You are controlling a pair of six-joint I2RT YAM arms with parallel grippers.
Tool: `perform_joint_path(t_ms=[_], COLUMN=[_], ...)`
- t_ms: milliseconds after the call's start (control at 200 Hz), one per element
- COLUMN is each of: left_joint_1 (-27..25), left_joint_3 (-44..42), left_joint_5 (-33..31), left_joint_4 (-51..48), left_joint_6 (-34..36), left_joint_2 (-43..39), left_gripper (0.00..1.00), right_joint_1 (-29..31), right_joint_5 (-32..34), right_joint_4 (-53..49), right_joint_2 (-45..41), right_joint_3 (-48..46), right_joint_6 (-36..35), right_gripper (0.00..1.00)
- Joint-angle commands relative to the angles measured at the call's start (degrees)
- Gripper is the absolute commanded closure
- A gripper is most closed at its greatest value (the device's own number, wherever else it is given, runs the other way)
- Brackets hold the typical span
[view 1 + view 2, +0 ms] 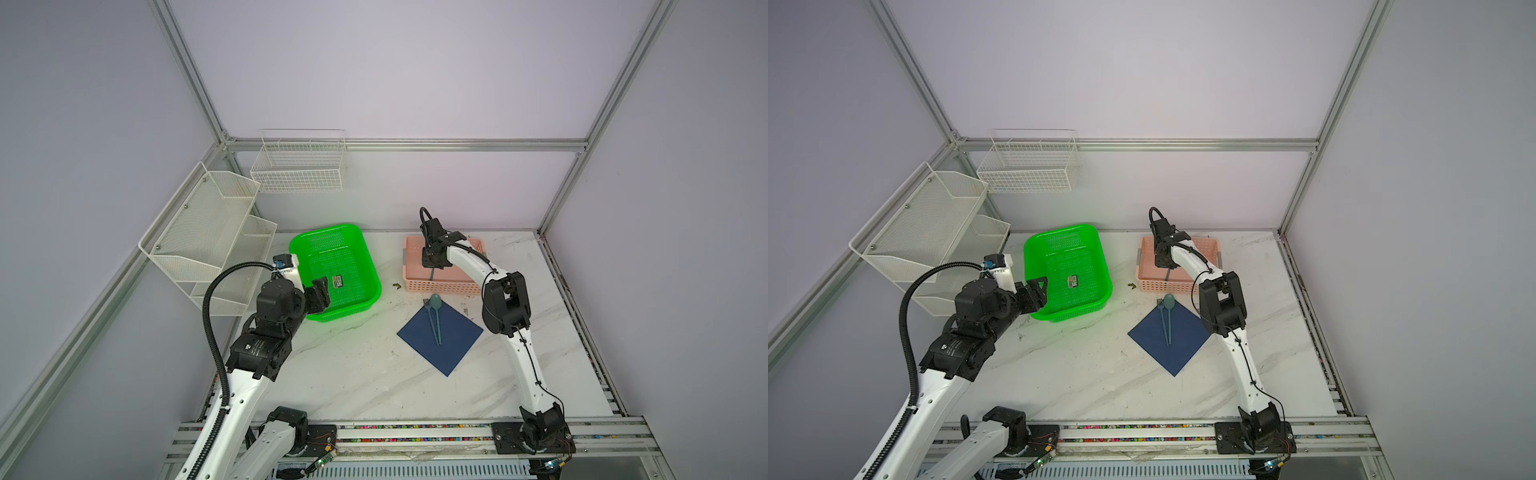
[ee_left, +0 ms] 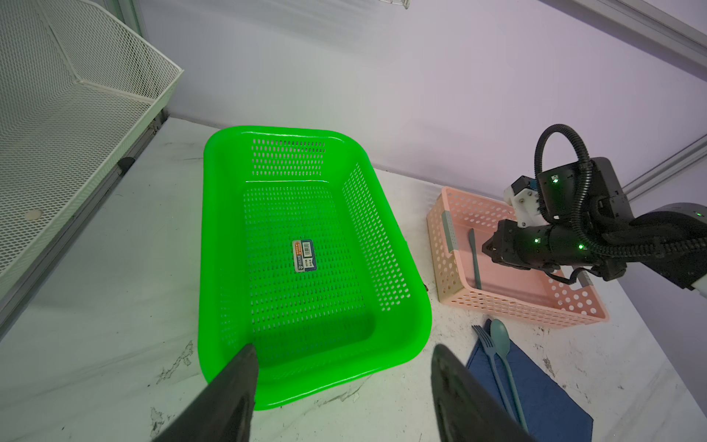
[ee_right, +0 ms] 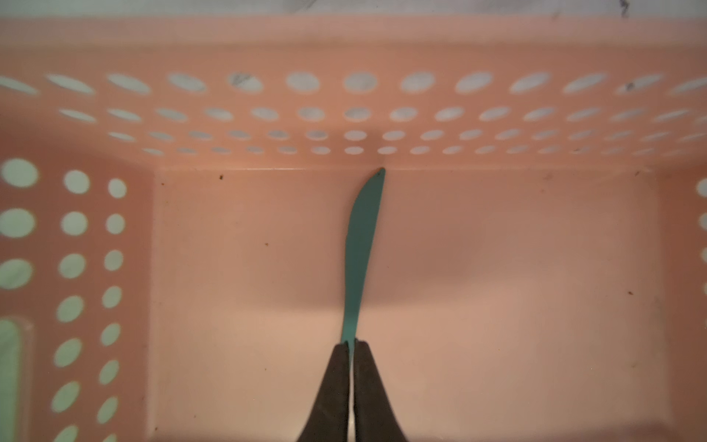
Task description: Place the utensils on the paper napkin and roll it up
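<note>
As the right tool (image 3: 351,346) nears a knife (image 3: 361,245), a barcode sticker (image 2: 304,255) shows.

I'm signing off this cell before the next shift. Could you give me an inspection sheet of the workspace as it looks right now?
Surface: marble-look tabletop, scuffed, with dark specks.
Job's things: fork and spoon lie side by side on the navy napkin, heads overhanging its far corner; knife in the pink basket.
Clutter: green basket holding only a label; small dark scrap between the baskets.
Grippers: left end effector open, by the green basket's near rim; right end effector barely open, above the knife.
Cables: black conduit arches over the left arm; black loop at the right wrist.
Surroundings: aluminium frame, pale walls, mesh rack, wire basket.
</note>
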Motion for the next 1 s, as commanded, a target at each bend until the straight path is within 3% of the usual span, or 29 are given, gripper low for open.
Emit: perform_joint_path(t_ms=[0,85,215,995], left_joint_1=[-0.20,-0.27,-0.20,-0.20], left_joint_3=[-0.50,-0.41,-0.46,-1.89], left_joint_5=[-0.22,-0.13,-0.11,-0.53], left_joint_4=[0.77,0.77,0.87,0.89], left_joint_6=[1.20,1.12,1.12,1.38], left_joint_2=[-0.25,-0.23,-0.06,-1.69], left_gripper=[0.30,0.30,0.30,0.30], right_joint_1=[-0.21,-0.21,-0.34,-1.73], right_joint_5=[1.39,1.52,0.46,-6.37], right_joint_4=[-2.31,-2.44,-2.51,-9.14], right_joint_2=[-4.16,-4.62,-3.64,5.85], right_joint_3=[2.10,1.95,1.49,4.87], right_joint_6=[-0.73,-0.66,-0.60,1.53], right_gripper=[0.89,0.88,0.74,0.66])
